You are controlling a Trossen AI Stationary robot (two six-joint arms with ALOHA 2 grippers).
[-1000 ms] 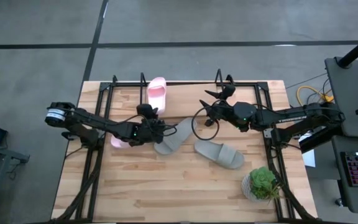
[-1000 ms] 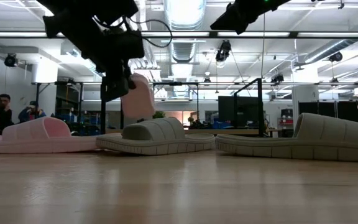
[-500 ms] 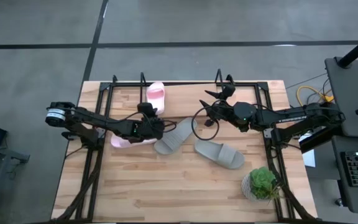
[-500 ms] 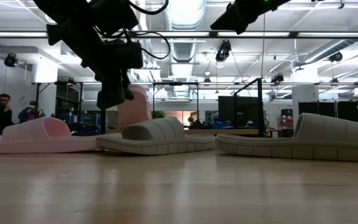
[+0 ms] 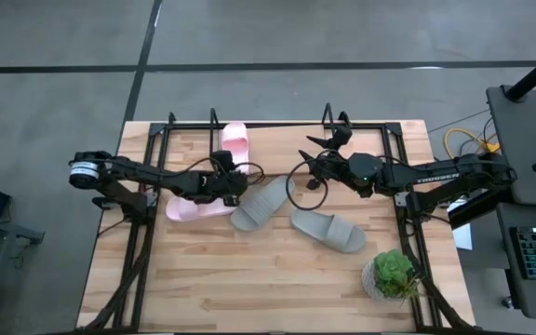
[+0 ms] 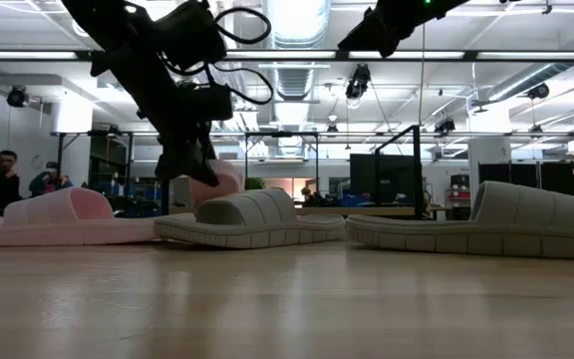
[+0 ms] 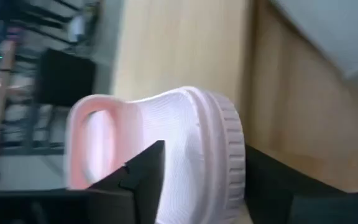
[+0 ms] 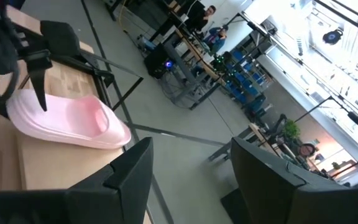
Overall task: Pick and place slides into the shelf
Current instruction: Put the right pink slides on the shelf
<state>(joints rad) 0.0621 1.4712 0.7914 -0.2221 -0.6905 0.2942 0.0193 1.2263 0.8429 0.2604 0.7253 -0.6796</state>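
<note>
Placing step in hand: left gripper point(image 5: 228, 175) letting go of a pink slide point(image 5: 235, 141), heel end, toe over the shelf point(image 5: 170, 127) at the far edge. Probably touching the board, though hard to tell. Next: draw the gripper clear. Right gripper point(image 5: 316, 160) parted, idle mid-bench. Another pink slide point(image 5: 182, 208) and two grey slides point(image 5: 261, 203) on the bench point(image 5: 249, 288).

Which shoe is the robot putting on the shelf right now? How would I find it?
Look at the far edge of the wooden table, where the black wire shelf runs. The left gripper is letting go of a pale pink slide there, its heel between the fingers in the left wrist view. The other pink slide and both grey slides lie loose mid-table.
</note>
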